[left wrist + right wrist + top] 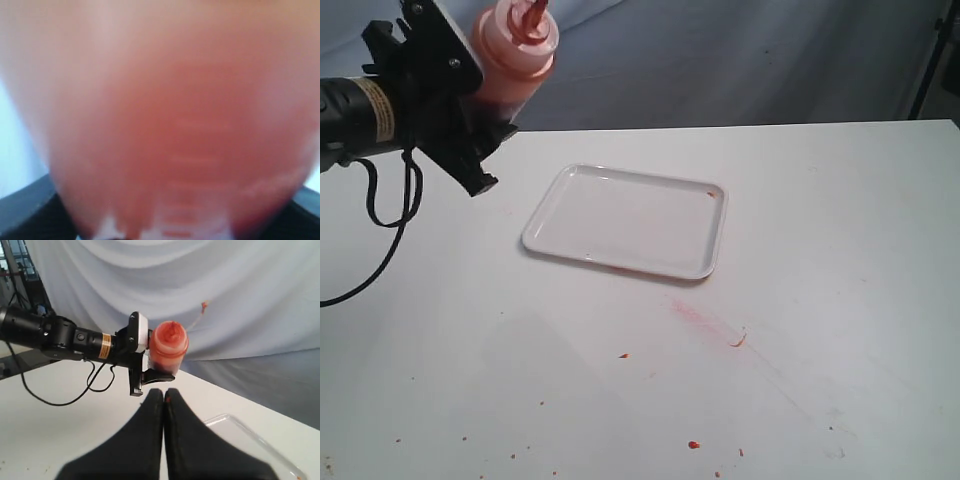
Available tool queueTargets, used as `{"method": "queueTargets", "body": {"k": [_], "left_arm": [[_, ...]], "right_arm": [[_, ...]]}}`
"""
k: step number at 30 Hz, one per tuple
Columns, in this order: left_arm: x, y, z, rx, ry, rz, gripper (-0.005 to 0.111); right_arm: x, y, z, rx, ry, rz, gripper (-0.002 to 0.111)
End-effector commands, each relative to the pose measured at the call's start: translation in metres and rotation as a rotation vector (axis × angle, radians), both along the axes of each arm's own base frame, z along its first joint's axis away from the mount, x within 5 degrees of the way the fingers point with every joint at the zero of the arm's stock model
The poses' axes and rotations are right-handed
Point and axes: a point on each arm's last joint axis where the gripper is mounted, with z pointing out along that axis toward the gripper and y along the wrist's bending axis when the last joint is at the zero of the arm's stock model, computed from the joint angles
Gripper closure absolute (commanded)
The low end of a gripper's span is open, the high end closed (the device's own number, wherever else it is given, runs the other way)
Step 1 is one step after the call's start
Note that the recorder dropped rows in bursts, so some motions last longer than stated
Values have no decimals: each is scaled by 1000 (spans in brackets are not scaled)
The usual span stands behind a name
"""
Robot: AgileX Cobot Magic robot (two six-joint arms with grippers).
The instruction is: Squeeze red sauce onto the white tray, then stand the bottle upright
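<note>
Left tool (pixel 485 115) is clamped on the bottle (pixel 515 55), jaws on the lower body, and holds it high in the air over the far left part of the tabletop (pixel 820 250), clear of the surface. The bottle sits off to the left of the white tray (pixel 620 220), not above it, w/ a plain gap between the two. It's tilted w/ the domed top and red nozzle uppermost, so nothing is pouring. Red sauce (pixel 508 92) shows as the darker fill in the lower body, and the left wrist cam is filled by a blur of orange-red plastic. Can't tell if the cap is on or off. Right tool (pixel 164 399) is closed on nothing, tips pressed together; it's out of the exterior view, facing the bottle from across the tabletop. The tray lies flat near the tabletop's middle, toward the far edge, and looks clean except for one tiny red fleck (pixel 711 194) by its far right corner; too small to say wet or dry. A pink smear (pixel 695 315) lies off the tray's near right corner, and dried red specks (pixel 693 444) dot the near edge. Judgement: early stage. Pickup is done; no fresh blob on the tray, so the squeeze isn't done. Left to do: carry the bottle over the tray, tip the nozzle down, squeeze, then set the bottle upright on its base and let go.
</note>
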Motion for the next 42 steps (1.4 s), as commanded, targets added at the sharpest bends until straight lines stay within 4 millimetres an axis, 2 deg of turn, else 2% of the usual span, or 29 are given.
{"method": "queueTargets", "body": {"k": [1,8,12,19,21,24,27,30,33,42], "left_arm": [[2,1,-2,121,-3,-17,107],[9,3,-21,220,47,-10,107],[16,-6,-29,298,53,-47,107],[39,-27,-26,369,52,-26,107],[44,-31,-25,415,31,-42,107],[53,-31,-26,517,3,-54,107],[60,-29,-28,606,-16,-57,107],[67,-30,-29,669,-40,-63,107],[72,-30,-30,714,-55,-70,107],[77,-31,-33,881,-135,-152,107]], "right_arm": [[-5,6,-1,-99,-81,78,108],[-2,5,-9,-149,-66,70,108],[1,4,-19,-146,-37,45,108],[5,2,-33,-216,-76,22,108],[13,-2,-33,-212,-73,-39,108],[30,-8,-36,-179,-20,-148,108],[52,-9,-47,-182,69,-172,108],[80,-7,-52,-176,148,-169,108],[113,-5,-52,-97,224,-195,108],[203,11,-47,-27,329,-63,108]]}}
